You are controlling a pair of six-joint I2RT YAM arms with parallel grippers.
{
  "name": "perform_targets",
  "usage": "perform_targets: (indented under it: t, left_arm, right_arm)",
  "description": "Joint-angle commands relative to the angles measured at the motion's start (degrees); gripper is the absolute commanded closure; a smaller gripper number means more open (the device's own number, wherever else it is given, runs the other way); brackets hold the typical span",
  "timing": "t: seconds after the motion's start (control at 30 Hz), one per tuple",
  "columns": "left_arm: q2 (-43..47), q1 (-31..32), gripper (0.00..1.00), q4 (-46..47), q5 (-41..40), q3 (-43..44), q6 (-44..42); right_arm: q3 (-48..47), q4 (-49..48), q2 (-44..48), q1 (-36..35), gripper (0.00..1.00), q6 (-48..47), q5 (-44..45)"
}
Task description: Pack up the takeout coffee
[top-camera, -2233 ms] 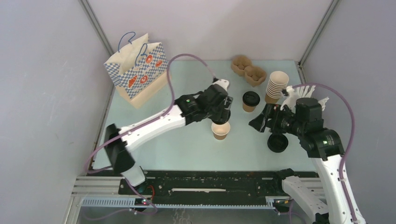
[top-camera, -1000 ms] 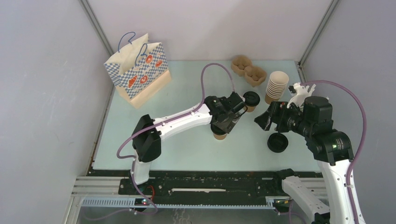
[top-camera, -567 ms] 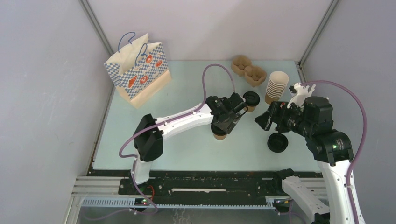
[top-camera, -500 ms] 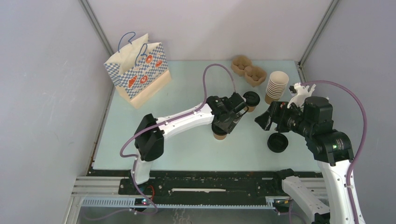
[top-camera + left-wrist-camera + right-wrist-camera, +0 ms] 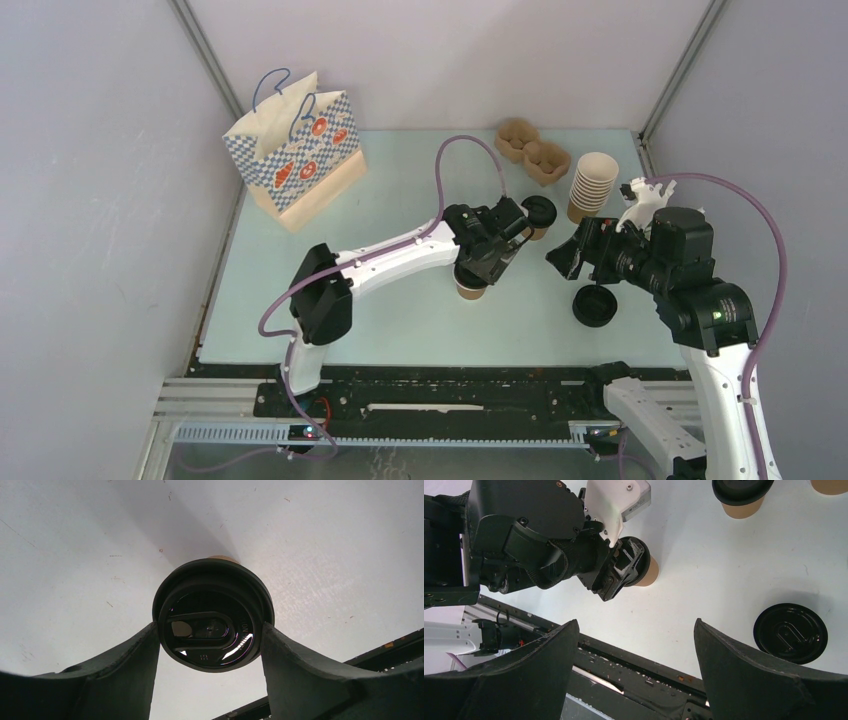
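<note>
Far left of the cup stack the paper bag stands upright on the surface, not yet packed. The left arm has dropped low over the near coffee cup, down-left of the stack. That cup showed its white inside two seconds ago and now wears a black lid, but only the other coffee looks ready for bagging. The other lidded cup stands just left of the stack. The left fingers clasp the lid's rim; the right fingers hang spread, empty. The lid is glossy, with an oval sip tab.
</note>
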State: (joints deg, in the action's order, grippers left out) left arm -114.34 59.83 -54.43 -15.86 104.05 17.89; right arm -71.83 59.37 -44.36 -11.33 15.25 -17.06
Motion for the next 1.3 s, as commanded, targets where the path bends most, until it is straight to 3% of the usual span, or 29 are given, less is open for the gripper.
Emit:
perform_targets:
  t: [0.0,0.53,0.83,1.03,1.1,1.27]
  left_arm:
    - [0.56,-0.24,0.35,-0.88,-0.9,2.06,-1.27]
    - [-0.39,0.02,0.3,-1.45,-0.4,1.91,-0.93]
    - [0.53,-0.07,0.08,-2.69,0.12,5.01,-0.78]
    - [6.18,-1.58,0.02,-8.57,-0.5,8.72,1.88]
    - [12.01,-4.65,0.02,-6.83,4.07,3.3,4.9]
    - [29.68,-14.0,0.0,10.2,21.23,-20.09,15.18]
  right_arm:
    - [-1.12,-0.73,0.16,0.09,0.07,-0.79,-0.6]
    - [-0.94,-0.63,0.77,0.15,0.07,-0.82,-0.93]
    - [-0.94,-0.71,0.55,0.22,0.07,-0.59,-1.38]
    - [-0.58,-0.95,-0.56,0.75,0.07,-0.2,-2.6]
    - [0.85,-2.02,-1.28,1.78,0.06,0.43,-4.45]
    - [7.03,-7.72,-8.19,3.86,0.08,3.58,-18.11]
